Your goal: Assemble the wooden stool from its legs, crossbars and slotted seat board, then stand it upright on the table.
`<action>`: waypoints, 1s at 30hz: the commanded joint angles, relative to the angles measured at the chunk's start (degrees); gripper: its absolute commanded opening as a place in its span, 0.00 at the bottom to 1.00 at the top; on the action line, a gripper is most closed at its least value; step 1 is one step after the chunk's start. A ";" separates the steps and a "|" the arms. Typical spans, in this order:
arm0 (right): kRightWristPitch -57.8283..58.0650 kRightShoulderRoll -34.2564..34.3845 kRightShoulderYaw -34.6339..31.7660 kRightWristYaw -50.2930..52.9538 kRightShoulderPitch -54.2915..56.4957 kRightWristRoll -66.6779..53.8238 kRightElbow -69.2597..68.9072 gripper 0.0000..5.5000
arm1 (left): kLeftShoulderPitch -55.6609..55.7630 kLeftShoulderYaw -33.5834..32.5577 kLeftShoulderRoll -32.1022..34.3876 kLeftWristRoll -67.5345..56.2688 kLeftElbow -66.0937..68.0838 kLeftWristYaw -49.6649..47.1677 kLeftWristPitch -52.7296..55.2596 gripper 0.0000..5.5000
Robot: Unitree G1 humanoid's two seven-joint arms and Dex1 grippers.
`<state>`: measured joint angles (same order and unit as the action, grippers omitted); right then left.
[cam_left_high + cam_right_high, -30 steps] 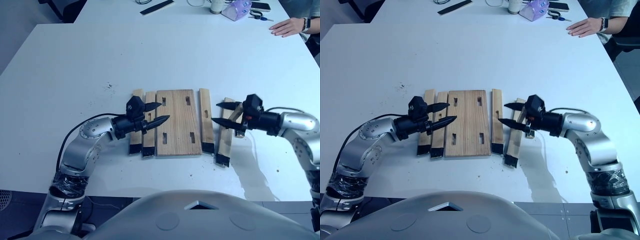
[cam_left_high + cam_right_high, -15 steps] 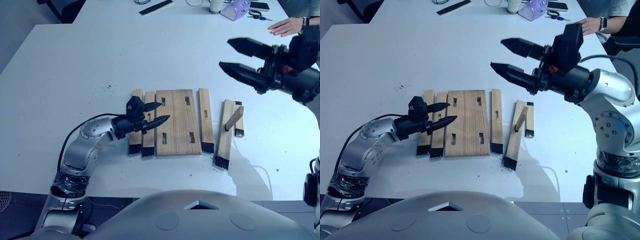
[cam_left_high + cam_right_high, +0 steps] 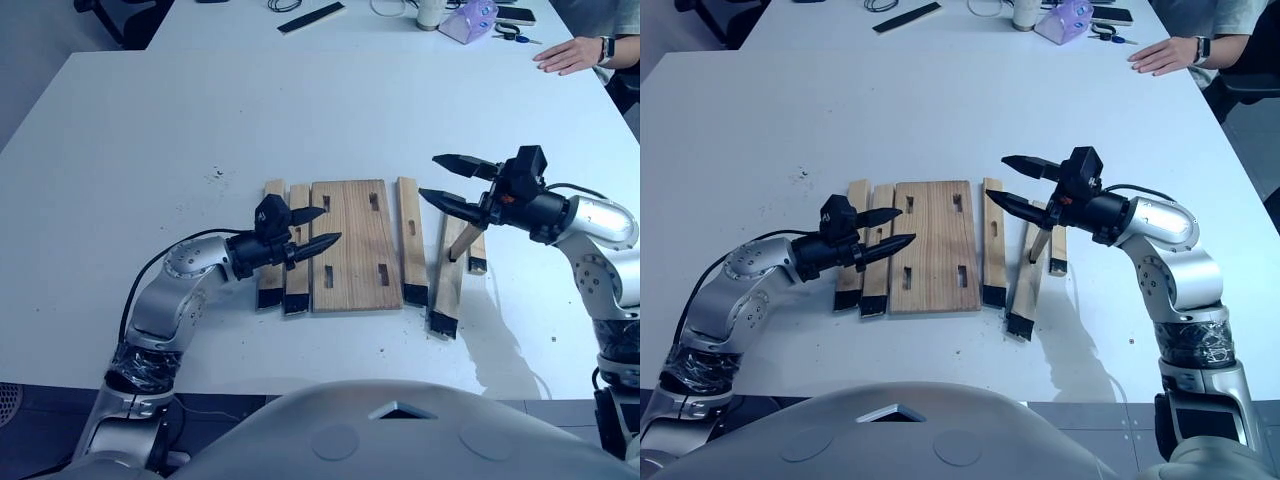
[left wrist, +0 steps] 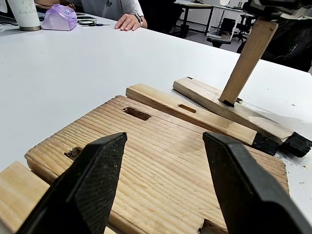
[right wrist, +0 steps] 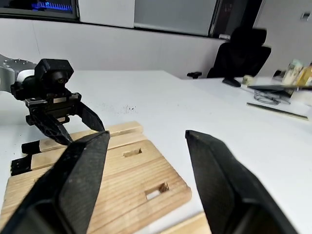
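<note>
Two legs lie side by side at the left end of the row on the white table: the outer leg and the inner leg, both with dark tips toward me. My left pincer hangs low over them, its tips reaching the left edge of the seat board. Its fingers stand apart, one above the other, with nothing between them.

The board lies flat just beside the inner leg, its four slots facing up. In my left wrist view the board spreads beneath my two black fingers.

Just right of the board lies a third leg, parallel to its edge. Near it lies a fourth leg, set at a slight angle. A crossbar stands in it, tilted rather than upright. In the left wrist view its foot sits in the leg's slot. A short piece with a dark end lies against the far side of that leg.

My right pincer hovers above the far ends of the third and fourth legs, pointing left toward the board. Its fingers are spread wide and grip nothing. The crossbar's top comes up close beneath my right wrist; I cannot tell whether it touches.

Along the table's far edge lie a black strip, a cup and a purple pouch.
</note>
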<state>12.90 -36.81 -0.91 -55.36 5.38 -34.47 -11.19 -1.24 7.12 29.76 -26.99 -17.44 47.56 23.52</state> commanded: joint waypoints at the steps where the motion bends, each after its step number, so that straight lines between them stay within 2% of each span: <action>1: 8.29 1.41 -4.39 5.84 4.06 -5.85 -1.50 0.52 | 0.31 -0.42 0.59 1.19 0.76 -0.03 -0.37 0.53; 5: 19.00 -0.93 -11.01 11.23 8.44 -22.35 -12.58 0.52 | -0.74 -0.08 0.07 1.45 0.18 -0.65 -0.67 0.53; 8: 25.29 -6.41 -10.87 7.15 2.23 -29.39 -21.67 0.52 | -1.02 0.22 0.26 2.76 0.14 -0.68 -1.50 0.53; 13: 20.96 -17.84 -2.42 -9.82 -15.94 -13.52 -20.79 0.52 | -0.35 0.24 0.05 3.20 0.13 -0.59 -1.62 0.53; 16: 14.62 -19.63 2.88 -14.69 -19.60 -3.38 -14.10 0.52 | -0.52 0.46 -0.65 3.94 0.81 -1.56 -2.03 0.53; 20: 7.77 -18.70 7.49 -18.49 -20.26 4.89 -6.13 0.52 | -1.73 1.18 -1.69 4.52 -0.64 -2.82 -1.90 0.53; 25: 3.63 -17.83 8.74 -20.86 -17.18 9.40 3.29 0.52 | -2.94 0.18 -1.07 3.54 -3.39 -3.50 -1.06 0.53; 30: 1.27 -21.84 4.31 -23.43 -18.29 9.49 2.58 0.52 | -3.60 0.00 -0.69 3.83 -4.32 -3.93 -0.85 0.53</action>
<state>14.92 -55.80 6.08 -78.31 -12.27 -26.23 -8.34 -4.13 7.01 28.70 -23.35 -20.62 43.88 21.82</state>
